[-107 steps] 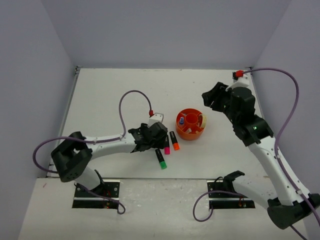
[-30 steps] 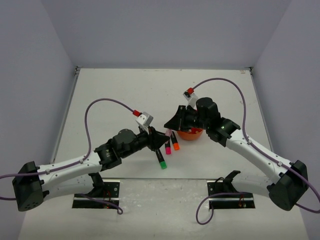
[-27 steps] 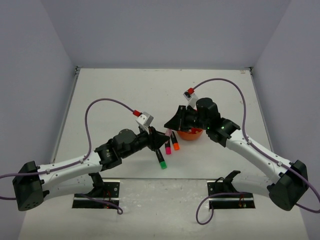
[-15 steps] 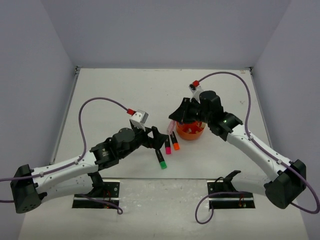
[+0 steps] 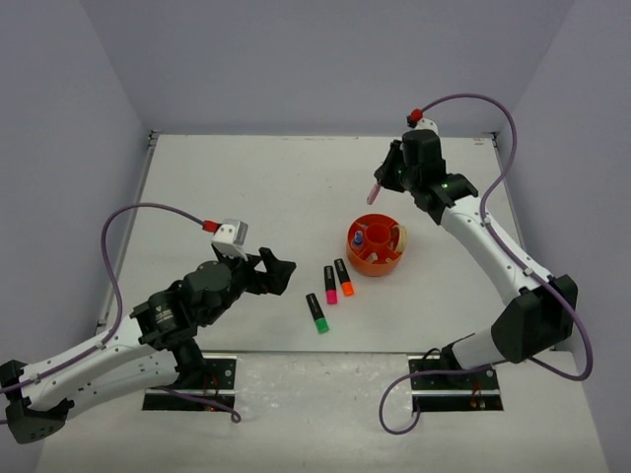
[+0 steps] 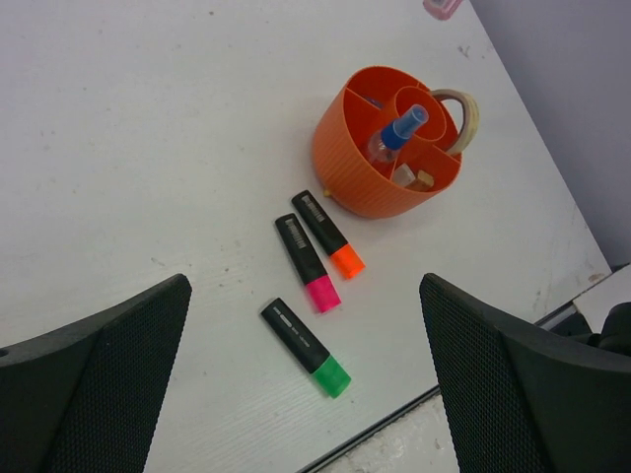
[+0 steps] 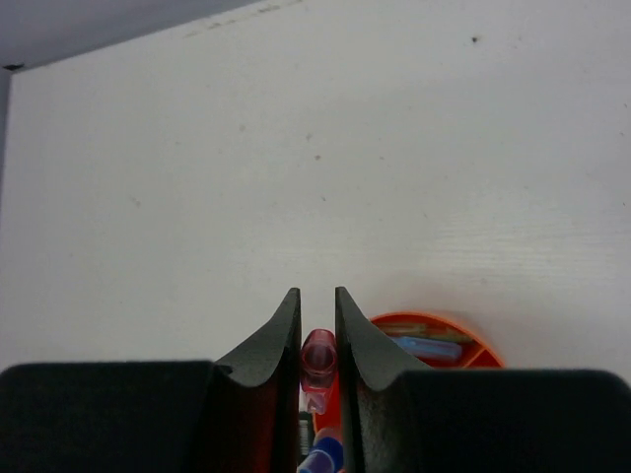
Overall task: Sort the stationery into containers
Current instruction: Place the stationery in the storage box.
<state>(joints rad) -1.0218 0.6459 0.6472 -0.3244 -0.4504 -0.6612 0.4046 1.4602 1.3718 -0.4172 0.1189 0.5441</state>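
Note:
My right gripper (image 5: 381, 181) is shut on a pastel pink marker (image 5: 374, 191), held in the air beyond the far side of the orange organiser (image 5: 370, 264). In the right wrist view the marker (image 7: 318, 357) sits between the fingers (image 7: 281, 335), with the organiser's rim (image 7: 434, 318) below. Three black markers lie left of the organiser: orange cap (image 6: 330, 235), pink cap (image 6: 308, 264), green cap (image 6: 306, 335). A blue-capped bottle (image 6: 404, 123) stands in one outer compartment and a cream tape roll (image 6: 465, 110) in another. My left gripper (image 5: 279, 270) is open and empty, left of the black markers.
The table's front edge (image 6: 414, 414) runs just past the green-capped marker. Grey walls close the table on three sides. The right arm's purple cable (image 5: 493, 113) arcs above the far right corner.
My right gripper has closed on the pink marker and carried it beyond the far side of the organiser. My left arm has drawn back to the left, away from the black markers.

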